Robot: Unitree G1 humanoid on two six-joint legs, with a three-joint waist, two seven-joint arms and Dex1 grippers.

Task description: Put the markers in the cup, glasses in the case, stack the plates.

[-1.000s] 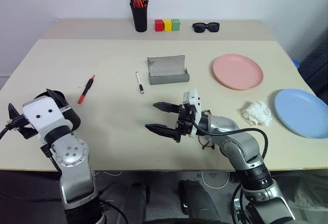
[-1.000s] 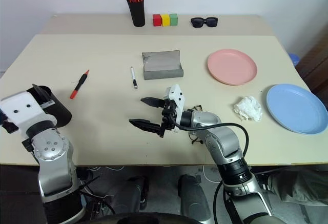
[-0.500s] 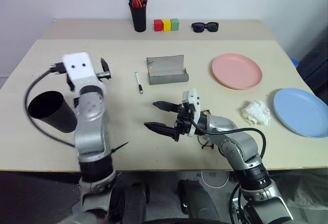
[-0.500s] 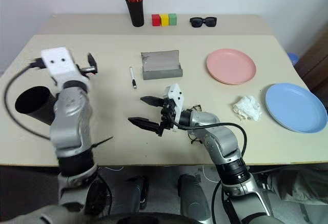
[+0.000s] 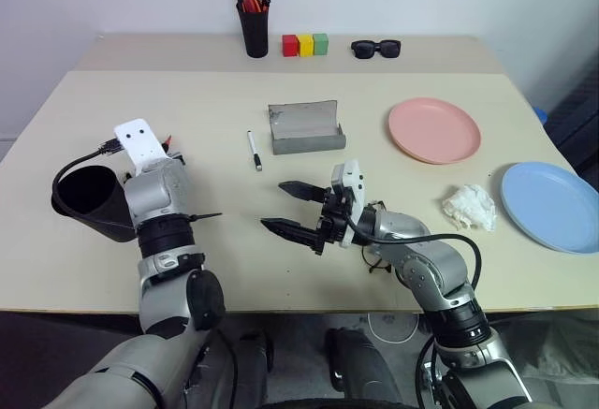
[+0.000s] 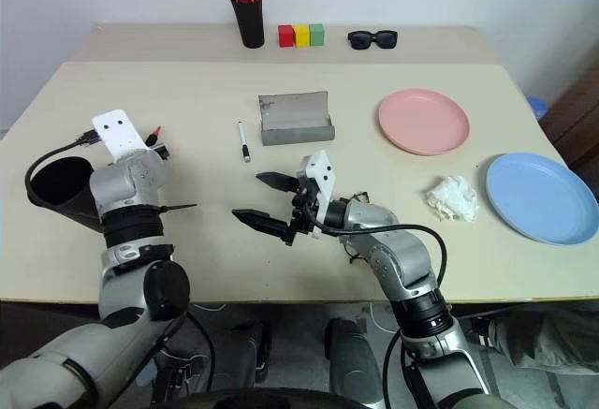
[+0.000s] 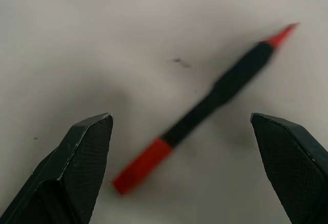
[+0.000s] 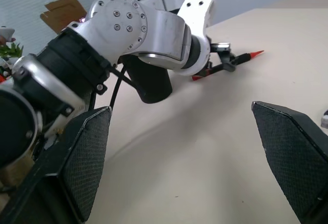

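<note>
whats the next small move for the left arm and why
Probably lower the left gripper onto the red marker and close. Its fingers stand open on either side of the marker, which lies flat on the table, not yet gripped, and the cup sits close by.

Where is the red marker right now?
In the left wrist view the red marker lies on the table, between the open left gripper fingers.

There were two plates (image 5: 434, 130), two markers (image 5: 255, 150), three blocks (image 5: 306, 46), one case (image 5: 305, 129), and one cup (image 5: 91, 201).
</note>
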